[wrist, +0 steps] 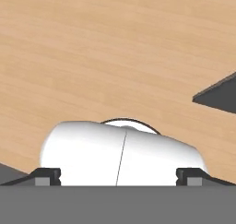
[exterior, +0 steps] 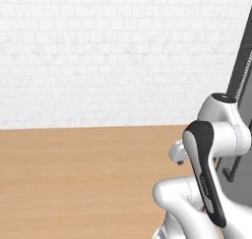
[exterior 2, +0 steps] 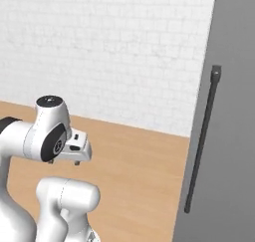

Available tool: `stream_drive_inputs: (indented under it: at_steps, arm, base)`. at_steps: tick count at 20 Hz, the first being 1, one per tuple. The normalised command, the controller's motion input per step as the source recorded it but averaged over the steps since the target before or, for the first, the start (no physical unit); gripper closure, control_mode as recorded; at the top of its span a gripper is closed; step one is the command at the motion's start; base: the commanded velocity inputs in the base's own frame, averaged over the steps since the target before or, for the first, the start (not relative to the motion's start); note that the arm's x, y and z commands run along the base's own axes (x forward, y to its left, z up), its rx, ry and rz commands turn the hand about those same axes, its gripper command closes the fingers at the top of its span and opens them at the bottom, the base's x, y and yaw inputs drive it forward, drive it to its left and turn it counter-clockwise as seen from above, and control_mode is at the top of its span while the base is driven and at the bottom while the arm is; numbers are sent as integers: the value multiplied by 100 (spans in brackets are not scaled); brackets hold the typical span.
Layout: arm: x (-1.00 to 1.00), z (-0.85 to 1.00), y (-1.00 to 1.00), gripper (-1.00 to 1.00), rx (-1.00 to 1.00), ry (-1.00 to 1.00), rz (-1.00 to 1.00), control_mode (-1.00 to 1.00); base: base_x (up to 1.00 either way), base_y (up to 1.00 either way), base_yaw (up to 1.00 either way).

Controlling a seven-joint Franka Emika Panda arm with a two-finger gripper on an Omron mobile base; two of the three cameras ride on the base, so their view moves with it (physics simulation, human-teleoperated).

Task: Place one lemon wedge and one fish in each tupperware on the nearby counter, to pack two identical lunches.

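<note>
The claw (wrist: 118, 176) is spread wide, with nothing between its two dark fingertips (wrist: 46, 176), which stand far apart at the near edge of the hand view. It points down at a light-brown wood-grain surface (wrist: 101, 57) (whether floor or the counter, I cannot tell). The same wood grain (exterior: 74, 179) lies beyond the folded white arm (exterior 2: 47, 136) in both base views and runs to a white brick wall (exterior: 98, 51) at the far side. On the right stands a tall grey cabinet door (exterior 2: 234, 111) with a long dark bar handle (exterior 2: 201, 136).
</note>
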Motion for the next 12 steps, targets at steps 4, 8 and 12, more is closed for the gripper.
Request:
stream_drive_inputs:
  at_steps: [4, 8, 12]
  arm:
    - [0, 0, 0, -100, 0, 0, 0, 100]
    - [0, 0, 0, -100, 0, 0, 0, 100]
    - [0, 0, 0, -100, 0, 0, 0, 100]
  base:
    - [100, 95, -17]
    - [100, 100, -29]
    - [100, 95, -48]
